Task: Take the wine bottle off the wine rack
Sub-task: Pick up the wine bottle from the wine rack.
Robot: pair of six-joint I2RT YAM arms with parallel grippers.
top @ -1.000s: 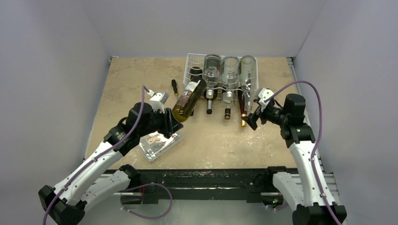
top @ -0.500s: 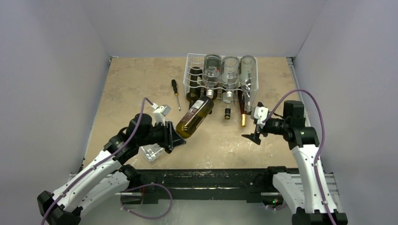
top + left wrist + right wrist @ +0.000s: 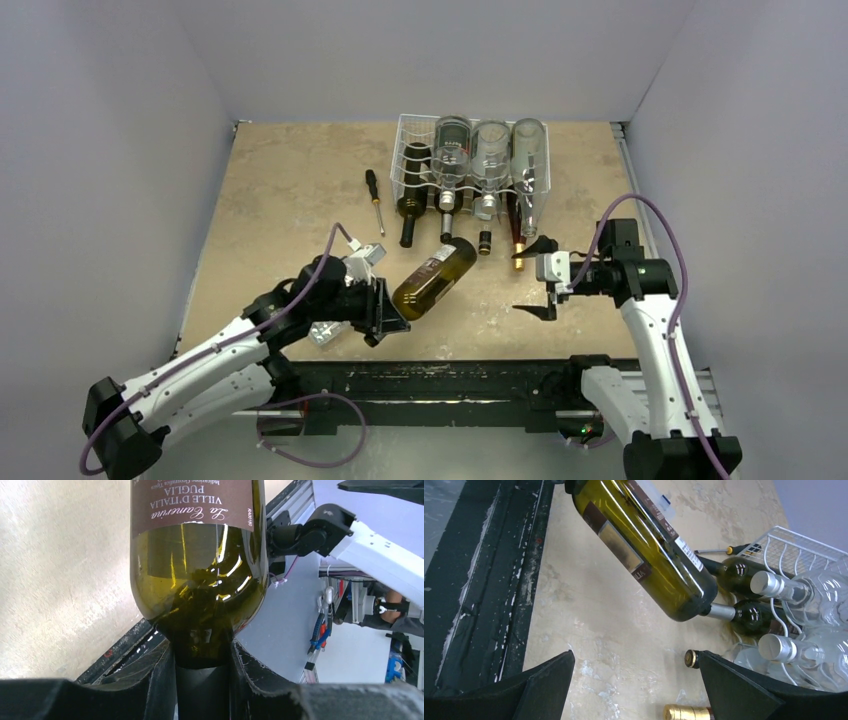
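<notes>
The wine bottle [image 3: 435, 278] is olive green with a brown label. It hangs tilted above the table in front of the white wire wine rack [image 3: 410, 135], clear of it. My left gripper [image 3: 385, 312] is shut on its neck; in the left wrist view the dark neck sits between the fingers [image 3: 155, 680] of the gripper [image 3: 202, 680], with the bottle's body [image 3: 200, 570] above. My right gripper [image 3: 540, 280] stands open to the right of the bottle with nothing in it. In the right wrist view the gripper [image 3: 634, 660] faces the bottle [image 3: 644, 550] and the rack [image 3: 789, 542].
Several clear and dark bottles [image 3: 490, 150] lie in the rack, necks toward me. A red bottle with a gold cap [image 3: 517, 240] lies near my right gripper. A screwdriver [image 3: 373, 195] lies left of the rack. A clear plastic box [image 3: 322, 330] sits under my left arm.
My left arm has carried the bottle away from the rack, toward the near edge and to the right. My right gripper has drawn back toward the near edge, still open.
</notes>
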